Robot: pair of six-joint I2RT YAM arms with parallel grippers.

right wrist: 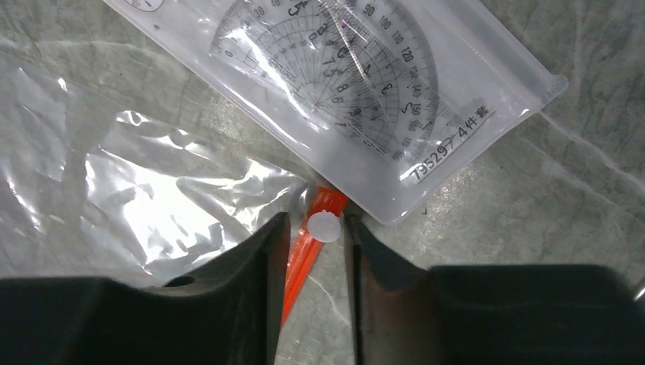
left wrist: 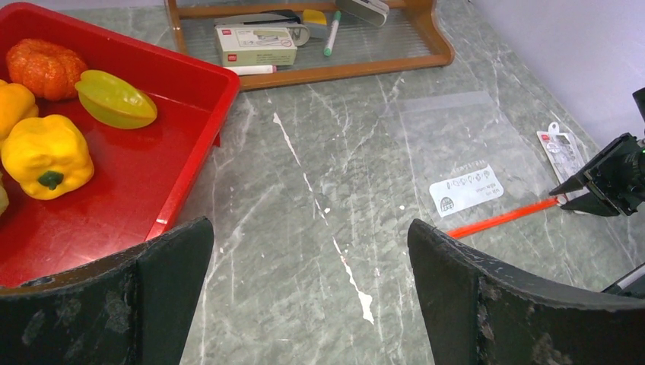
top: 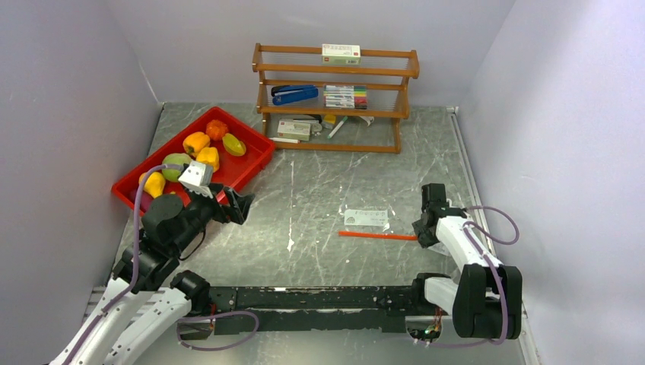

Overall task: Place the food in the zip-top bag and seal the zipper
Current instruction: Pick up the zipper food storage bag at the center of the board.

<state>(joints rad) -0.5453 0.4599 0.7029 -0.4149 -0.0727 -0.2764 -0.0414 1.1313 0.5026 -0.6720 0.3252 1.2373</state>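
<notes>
The food (top: 196, 142) lies in a red tray (top: 257, 134): yellow peppers, an orange piece (left wrist: 46, 68), a yellow-green piece (left wrist: 115, 99) and a green round fruit (top: 175, 165). My left gripper (top: 242, 204) hovers by the tray's front right corner, wide open and empty (left wrist: 308, 228). The clear zip-top bag (top: 365, 205) lies flat on the table, label up (left wrist: 465, 188). Its red-orange zipper (top: 378, 236) runs along the near edge. My right gripper (top: 420, 230) sits at the zipper's right end. Its jaws (right wrist: 316, 219) stand narrow around the strip (right wrist: 300, 258) and a white slider tab (right wrist: 325, 226), with a small gap on the left side.
A wooden shelf (top: 335, 99) with a stapler, pens and small boxes stands at the back. A protractor in a clear sleeve (right wrist: 342, 76) lies just beyond the bag's right end, touching the zipper tip. Grey walls close in both sides.
</notes>
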